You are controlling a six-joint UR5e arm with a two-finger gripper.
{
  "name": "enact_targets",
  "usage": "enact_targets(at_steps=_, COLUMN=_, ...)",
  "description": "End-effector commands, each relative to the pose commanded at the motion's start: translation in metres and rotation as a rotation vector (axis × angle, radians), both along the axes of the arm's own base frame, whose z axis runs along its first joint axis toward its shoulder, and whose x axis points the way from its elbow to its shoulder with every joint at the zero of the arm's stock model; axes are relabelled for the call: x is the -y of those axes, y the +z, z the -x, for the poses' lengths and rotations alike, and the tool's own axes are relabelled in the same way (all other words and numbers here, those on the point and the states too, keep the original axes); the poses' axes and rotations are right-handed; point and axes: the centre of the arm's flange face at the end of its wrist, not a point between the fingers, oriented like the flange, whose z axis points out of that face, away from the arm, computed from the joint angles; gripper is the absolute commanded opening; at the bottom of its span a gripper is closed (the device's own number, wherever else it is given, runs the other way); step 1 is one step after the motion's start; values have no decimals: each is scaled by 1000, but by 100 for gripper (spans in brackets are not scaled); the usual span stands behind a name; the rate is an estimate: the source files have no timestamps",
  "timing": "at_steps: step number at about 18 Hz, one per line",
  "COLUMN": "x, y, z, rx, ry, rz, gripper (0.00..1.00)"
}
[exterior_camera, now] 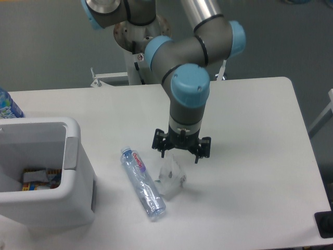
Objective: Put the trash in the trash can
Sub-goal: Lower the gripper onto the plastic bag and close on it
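The gripper [180, 155] hangs well above the table [250, 135] with its two fingers spread wide and pointing down, and nothing is held between them. It sits directly over the upper end of the crumpled clear wrapper [170, 177], whose top edge shows between the fingers in this view; the fingers are clear of the wrapper. The arm [190, 83] bends down to the gripper from a pedestal [139, 54] behind the far edge of the table.

The wrapper lies on the white tabletop just right of the crushed clear bottle [143, 183]. The bottle lies flat and slanted, its pale cap toward the upper left and its base toward the lower right, with the pink-purple label near the cap end. The lower end of the bottle is very near or touching the wrapper.

Further left stands the white bin [73, 198], open at the top, with a grey panel on its right rim. Some colourful packaging [40, 178] lies at its bottom. At the far left edge of the view, behind the bin, part of a blue-labelled bottle [7, 107] shows.
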Motion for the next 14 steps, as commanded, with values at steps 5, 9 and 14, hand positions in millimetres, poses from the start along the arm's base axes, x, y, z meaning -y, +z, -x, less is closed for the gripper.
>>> enact_targets(at_steps=5, x=-7, y=-12, z=-5, rx=13, ry=-4, rz=-4, gripper=100)
enact_targets(at_steps=9, x=-12, y=-21, z=-8, rx=12, ry=-4, rz=-3, gripper=100)
enact_targets(at_steps=14, x=-17, y=-31, z=-12, rx=15, ry=10, rz=7, gripper=100)
